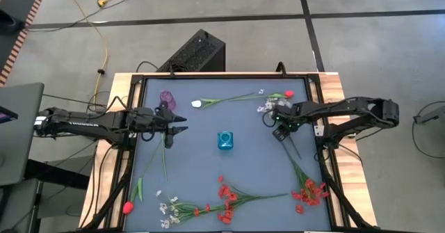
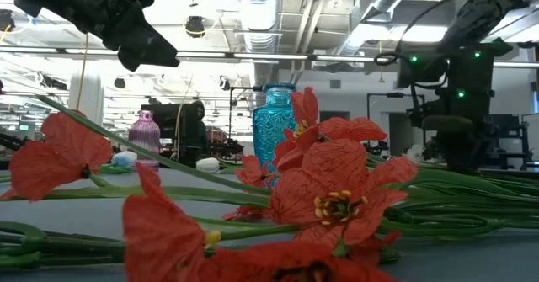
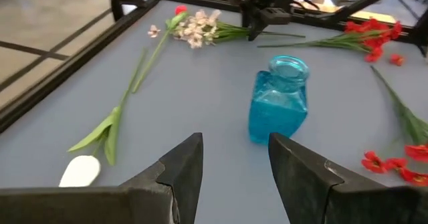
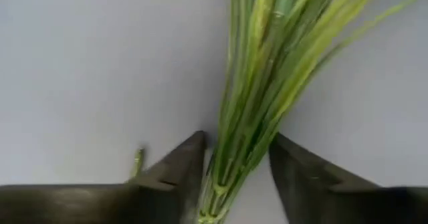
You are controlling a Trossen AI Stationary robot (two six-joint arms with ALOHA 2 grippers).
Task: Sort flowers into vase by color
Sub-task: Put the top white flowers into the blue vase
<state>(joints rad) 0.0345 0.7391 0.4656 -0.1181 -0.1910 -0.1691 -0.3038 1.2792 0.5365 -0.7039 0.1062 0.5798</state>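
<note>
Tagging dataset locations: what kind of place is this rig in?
Likely an industrial lab or workshop: exposed ceiling ducts and strip lights in the low view, taped concrete floor with a loose yellow cable around the table.

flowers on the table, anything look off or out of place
None stands in the blue vase or the purple vase; red and white flowers lie loose and mixed along the table's near edge. A loose red bloom lies apart from its spray. The right hand straddles a bundle of green stems.
</note>
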